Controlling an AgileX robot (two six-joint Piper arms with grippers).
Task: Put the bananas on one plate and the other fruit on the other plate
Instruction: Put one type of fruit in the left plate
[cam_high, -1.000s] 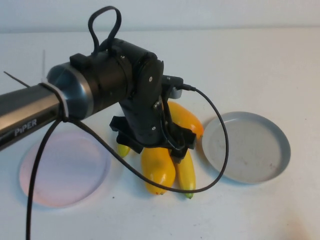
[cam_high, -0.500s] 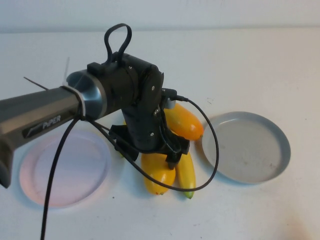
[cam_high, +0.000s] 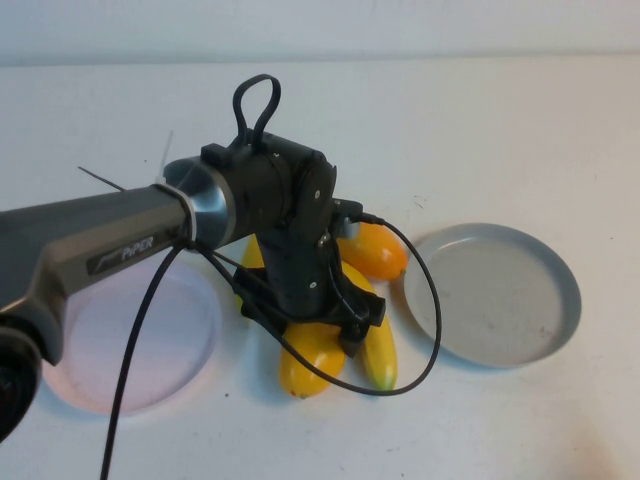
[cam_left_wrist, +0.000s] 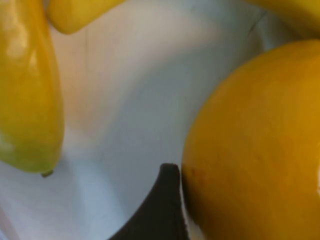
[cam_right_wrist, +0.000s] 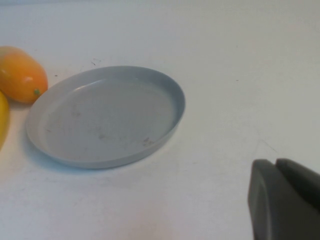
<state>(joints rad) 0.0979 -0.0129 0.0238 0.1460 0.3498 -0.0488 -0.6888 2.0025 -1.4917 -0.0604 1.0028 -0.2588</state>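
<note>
While the fruit lies heaped mid-table, where is your left hand? (observer)

My left gripper (cam_high: 318, 322) is low over the heap, jaws spread wide, nothing held. They straddle the near plump orange-yellow oval fruit (cam_high: 308, 362). In the wrist view one dark finger (cam_left_wrist: 160, 207) sits right against that fruit's skin (cam_left_wrist: 255, 145). Wide is right here, I judge: the fruit is thick. (me)

Why that one first? (observer)

It has bare table on its 9 o'clock flank, so a finger fits there. At its 3 o'clock a slender curved yellow plastic banana with a green tip (cam_high: 380, 352) lies touching or nearly so. That is the risk: closing may nudge the banana. The second banana (cam_high: 250, 262) shows only in part behind my arm, at 10 o'clock of the heap. The second orange-yellow oval fruit (cam_high: 378, 252) lies at 1 o'clock. (me)

Plates? (observer)

Both bare. Round shallow pale pink plate (cam_high: 130, 345) at 9 o'clock of the heap, close to me, so I take it for this fruit. Round shallow grey plate with the light rim (cam_high: 568, 290) at 3 o'clock, for the bananas. Nothing sorted yet. (me)

Your right hand? (observer)

My right gripper (cam_right_wrist: 276, 172) is parked off beyond the grey plate (cam_right_wrist: 172, 100), above the white tabletop (cam_right_wrist: 225, 40), fingers pressed together, empty. It is out of the high view. (me)
</note>
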